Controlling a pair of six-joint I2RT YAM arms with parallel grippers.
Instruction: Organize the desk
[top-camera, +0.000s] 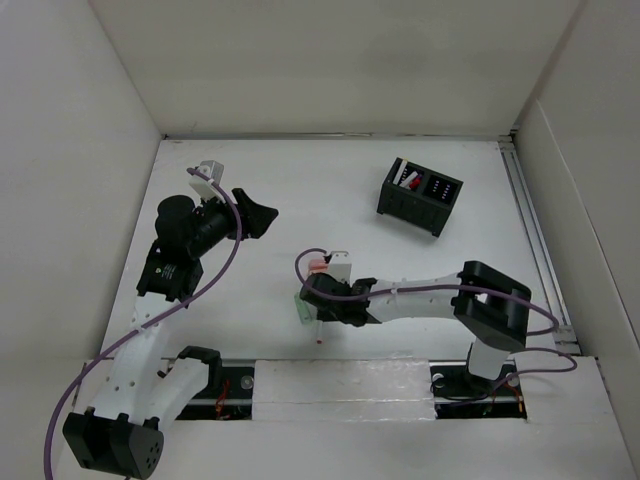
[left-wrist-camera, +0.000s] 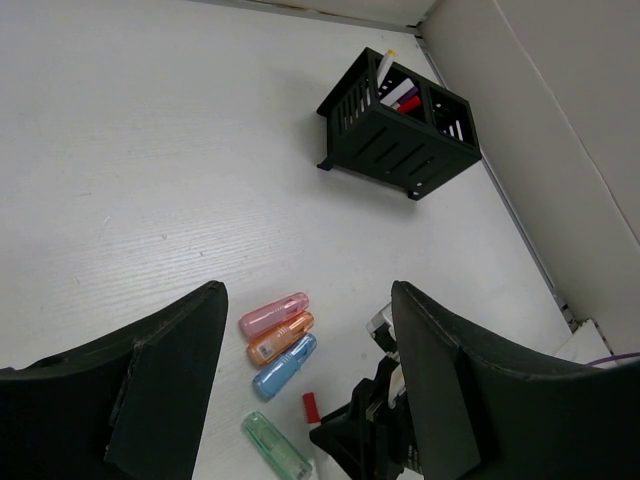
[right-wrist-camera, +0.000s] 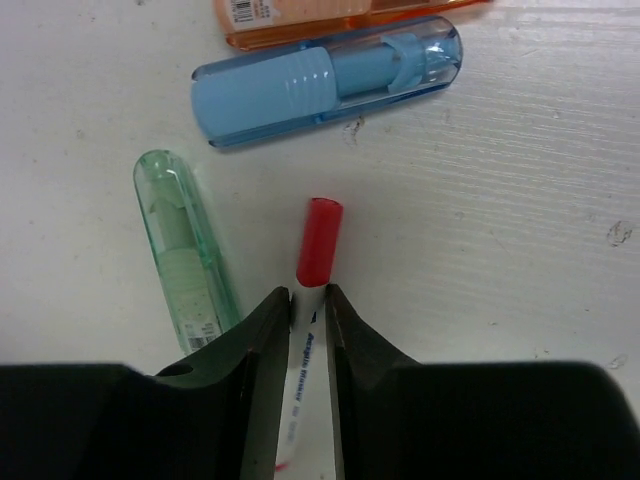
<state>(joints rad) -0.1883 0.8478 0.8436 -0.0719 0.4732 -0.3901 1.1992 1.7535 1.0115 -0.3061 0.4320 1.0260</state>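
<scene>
On the white desk (top-camera: 300, 180) lies a white marker with a red cap (right-wrist-camera: 319, 240). My right gripper (right-wrist-camera: 309, 298) is shut on its barrel just behind the cap, low over the desk near the front. Beside it lie a green case (right-wrist-camera: 185, 250), a blue case (right-wrist-camera: 325, 80) and an orange case (right-wrist-camera: 340, 15). The left wrist view also shows a pink case (left-wrist-camera: 273, 314) in that row. My left gripper (left-wrist-camera: 308, 300) hangs open and empty above the desk's left side, higher than the cases.
A black two-compartment organizer (top-camera: 420, 196) stands at the back right, with pens in one compartment (left-wrist-camera: 398, 95). White walls close in the desk on three sides. A metal rail (top-camera: 535, 240) runs along the right edge.
</scene>
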